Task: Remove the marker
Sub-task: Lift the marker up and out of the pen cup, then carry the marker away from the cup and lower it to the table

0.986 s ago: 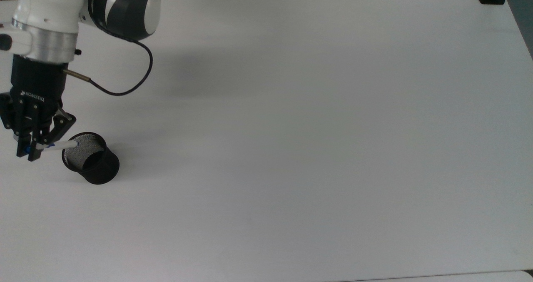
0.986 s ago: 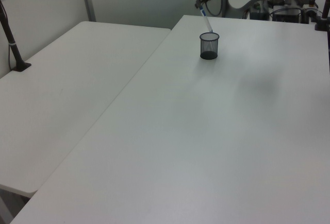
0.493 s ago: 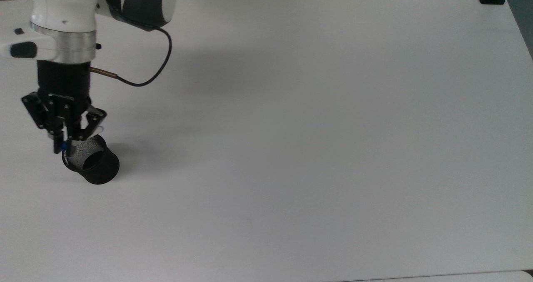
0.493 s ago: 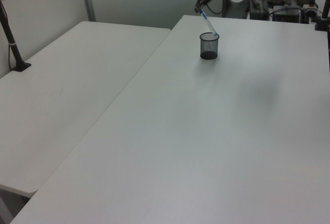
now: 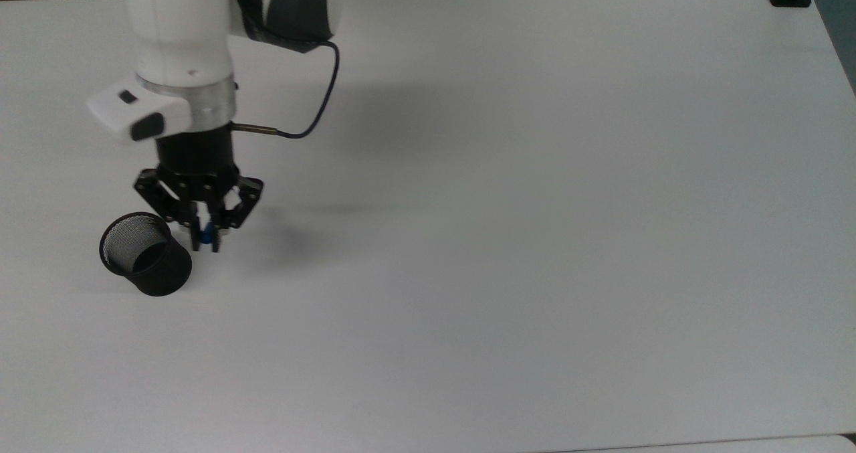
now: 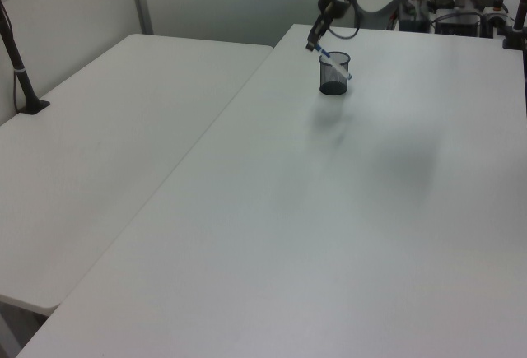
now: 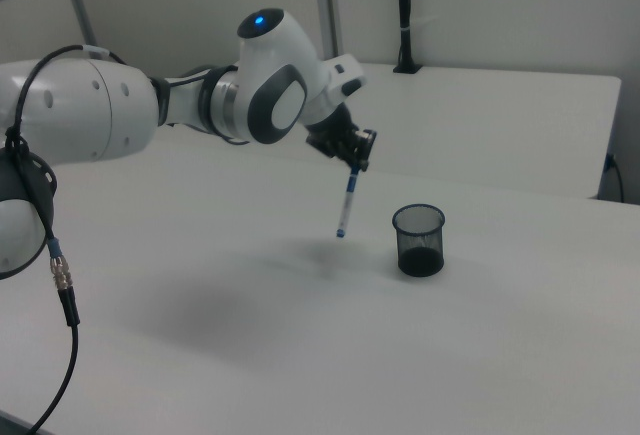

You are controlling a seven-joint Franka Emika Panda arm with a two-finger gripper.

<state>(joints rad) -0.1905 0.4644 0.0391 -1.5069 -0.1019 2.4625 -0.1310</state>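
Hanging from claw [image 7: 355, 163]: white, blue-tipped marker [image 7: 346, 205].

Black wire-mesh cup [image 5: 144, 252]; matt white table [image 5: 535, 239]; glossy arm casing [image 7: 90, 105].

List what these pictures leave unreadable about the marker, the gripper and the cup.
- Marker barrel, top view: hidden under the gripper; a blue bit shows.
- Marker's lower end, left view: overlaps the mesh cup; too small to separate.
- Cup floor, right view: dark behind mesh.
- Fingertip contact, right view: too small.

Even diffuse overhead light, soft arm shadow on table [image 5: 535, 239], mild graininess
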